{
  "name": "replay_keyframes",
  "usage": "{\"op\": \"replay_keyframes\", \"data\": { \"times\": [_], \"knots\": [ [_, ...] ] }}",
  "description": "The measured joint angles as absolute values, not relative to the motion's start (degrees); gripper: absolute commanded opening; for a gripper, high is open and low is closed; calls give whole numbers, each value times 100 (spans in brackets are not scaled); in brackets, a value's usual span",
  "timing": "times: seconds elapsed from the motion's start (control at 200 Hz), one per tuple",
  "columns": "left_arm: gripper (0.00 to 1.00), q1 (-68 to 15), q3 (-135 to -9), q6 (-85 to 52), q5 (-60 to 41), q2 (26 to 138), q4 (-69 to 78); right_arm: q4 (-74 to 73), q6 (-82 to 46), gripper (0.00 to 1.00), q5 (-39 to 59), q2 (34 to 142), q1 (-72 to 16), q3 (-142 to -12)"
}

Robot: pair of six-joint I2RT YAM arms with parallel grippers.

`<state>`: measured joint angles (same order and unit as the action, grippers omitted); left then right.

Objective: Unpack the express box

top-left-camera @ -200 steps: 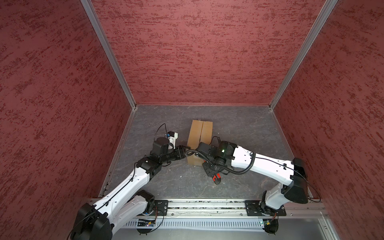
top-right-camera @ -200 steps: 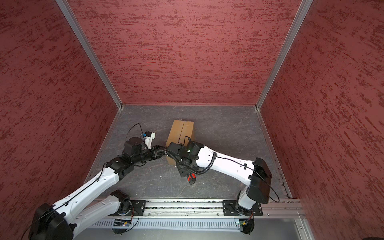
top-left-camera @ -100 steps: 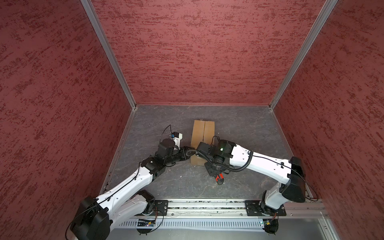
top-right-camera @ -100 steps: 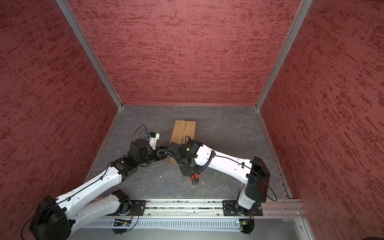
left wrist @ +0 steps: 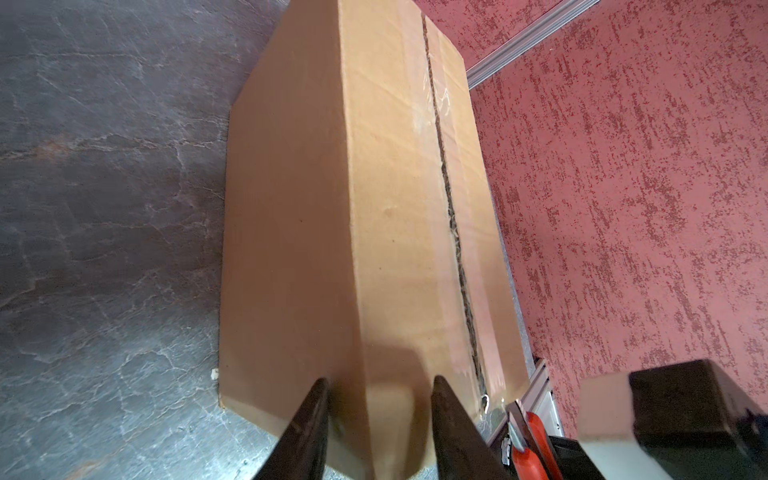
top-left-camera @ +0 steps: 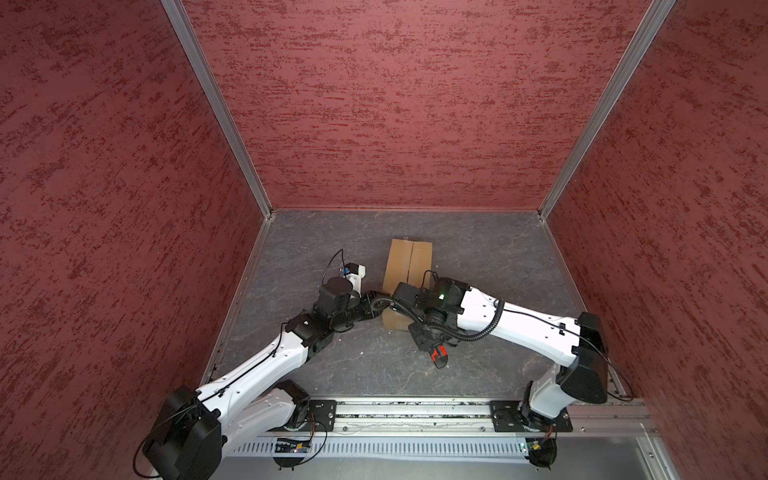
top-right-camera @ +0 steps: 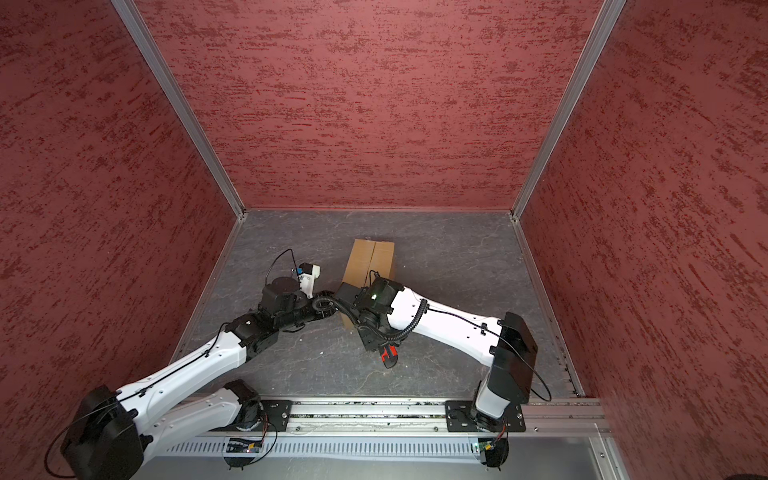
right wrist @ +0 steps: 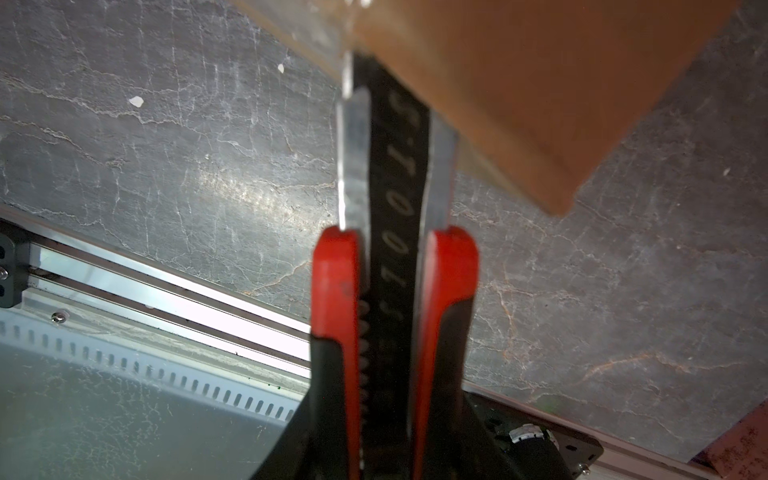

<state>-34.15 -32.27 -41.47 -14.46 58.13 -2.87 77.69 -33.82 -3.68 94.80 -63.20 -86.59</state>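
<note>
- In both top views the left gripper has advanced since a second ago. It now reaches the near corner of the plain brown, oblong cardboard express box, which has slid slightly rightward. The flaps lie flat and the contents are hidden.
- There too, the right gripper pinches a red-and-black plastic utility knife beside that near end, much as before.
- Left wrist view: the jaws of the left gripper stand spread astride the express box corner. Whether they squeeze it cannot be told. The taped centre seam runs away ahead of them.
- Right wrist view: the jaws of the right gripper clamp the utility knife handle. Its blade end reaches ahead to the express box edge.
</note>
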Motion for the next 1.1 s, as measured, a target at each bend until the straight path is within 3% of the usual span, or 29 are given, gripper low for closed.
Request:
{"op": "replay_keyframes", "data": {
  "times": [0.441,1.097],
  "knots": [
    [40,-3483,-3398,-4152,-1269,5992,-329,7791,-3380,0,-368,9500,-6313,-8683],
    [32,-4058,-3398,-4246,-587,5774,-541,8077,-3361,0,-366,9520,-6313,-8694]
  ]
}}
